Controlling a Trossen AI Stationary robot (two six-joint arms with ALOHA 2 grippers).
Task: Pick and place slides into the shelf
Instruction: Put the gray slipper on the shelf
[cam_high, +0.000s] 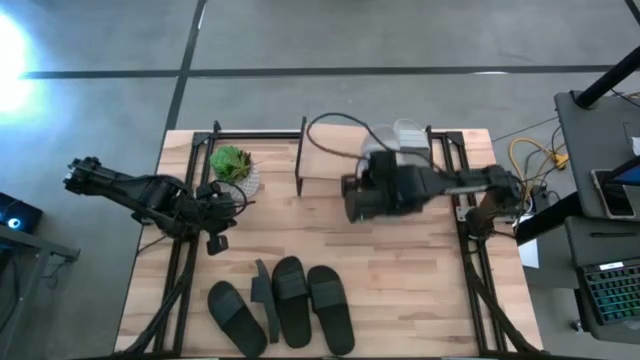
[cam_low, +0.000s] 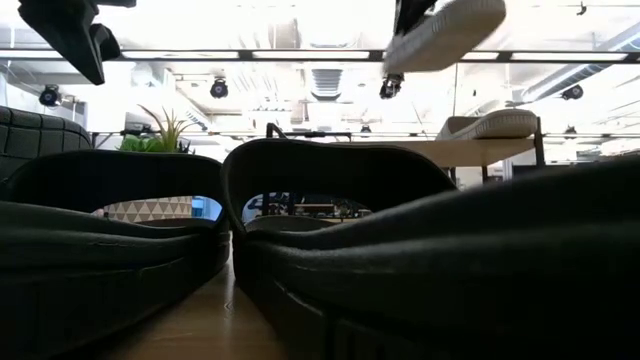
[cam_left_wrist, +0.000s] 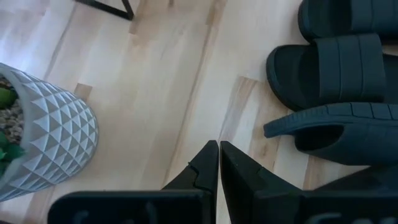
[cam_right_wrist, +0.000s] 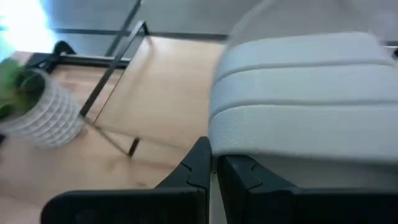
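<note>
Right gripper (cam_high: 352, 200), at frame centre over the shelf (cam_high: 325, 160), is clamped on a light grey slide (cam_right_wrist: 305, 93), evidently for shelving; left gripper (cam_high: 215, 240) waits closed and empty above the black slides (cam_high: 285, 300) on the surface (cam_high: 400, 290).

Landmark — the shelf (cam_high: 362, 160), standing at the far middle of the table (cam_high: 420, 290). To the shelf's left sits the potted plant (cam_high: 234, 168), with the left gripper (cam_high: 216, 243) just nearer than the plant. Directly in front of the shelf, over its near edge, hangs the right gripper (cam_high: 352, 198); a slide (cam_right_wrist: 305, 102) lies on the shelf just beyond its fingers. Well in front of the shelf, near the table's front edge, a cluster of slides (cam_high: 285, 305) lies side by side — one on edge
</note>
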